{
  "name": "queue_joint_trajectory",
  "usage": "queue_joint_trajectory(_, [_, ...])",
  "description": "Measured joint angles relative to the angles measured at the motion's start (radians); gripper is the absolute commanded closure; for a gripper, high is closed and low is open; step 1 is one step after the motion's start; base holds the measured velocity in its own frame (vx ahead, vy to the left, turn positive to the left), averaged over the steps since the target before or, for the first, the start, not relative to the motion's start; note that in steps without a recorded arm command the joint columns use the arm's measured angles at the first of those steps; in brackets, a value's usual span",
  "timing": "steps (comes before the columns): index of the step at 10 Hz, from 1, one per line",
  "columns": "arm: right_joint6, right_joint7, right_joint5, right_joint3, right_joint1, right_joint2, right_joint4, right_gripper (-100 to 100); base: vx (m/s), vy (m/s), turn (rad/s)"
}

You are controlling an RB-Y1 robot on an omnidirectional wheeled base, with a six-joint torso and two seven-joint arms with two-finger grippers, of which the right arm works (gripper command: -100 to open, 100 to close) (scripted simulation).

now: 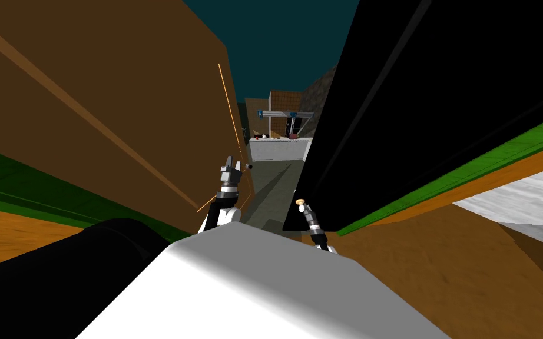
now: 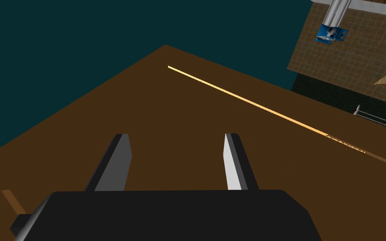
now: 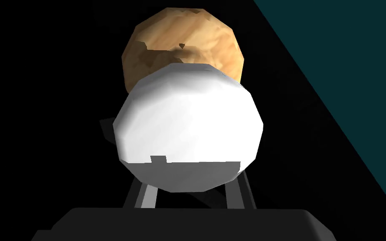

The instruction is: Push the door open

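The door (image 1: pixel 417 106) is a black panel on my right, edge-on toward me. Its knob (image 1: pixel 301 202) is tan in the head view. In the right wrist view a white round knob (image 3: pixel 188 125) sits in front of a tan round part (image 3: pixel 183 42). My right gripper (image 3: pixel 188 188) reaches up to this knob, and its fingers (image 3: pixel 140 196) stand close in at the knob's underside, partly hidden by it. My left gripper (image 1: pixel 229 163) is raised beside a brown panel (image 1: pixel 117 118). It is open (image 2: pixel 175 142) with nothing between the fingers.
A small dark knob (image 1: pixel 249 166) juts from the brown panel's edge next to the left gripper. Between the two panels a narrow grey floor strip (image 1: pixel 276 182) leads to a white counter (image 1: pixel 279 147). Green and orange bands (image 1: pixel 470 170) run low on the right.
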Motion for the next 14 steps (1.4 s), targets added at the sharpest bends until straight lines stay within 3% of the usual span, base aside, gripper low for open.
queue_joint_trajectory(1, [0.001,-0.028,-0.016,-0.003,-0.002,0.0,-0.003,100,0.054,-0.003,0.083])
queue_joint_trajectory(2, [-0.002,-0.056,-0.039,-0.005,-0.006,0.002,0.007,-100,-0.01,-0.003,0.039])
queue_joint_trajectory(6, [-0.001,0.009,-0.05,-0.006,-0.018,-0.008,0.023,-100,-0.068,0.008,0.011])
queue_joint_trajectory(14, [0.006,0.201,-0.077,0.001,-0.044,-0.033,0.072,-100,-0.069,0.013,0.021])
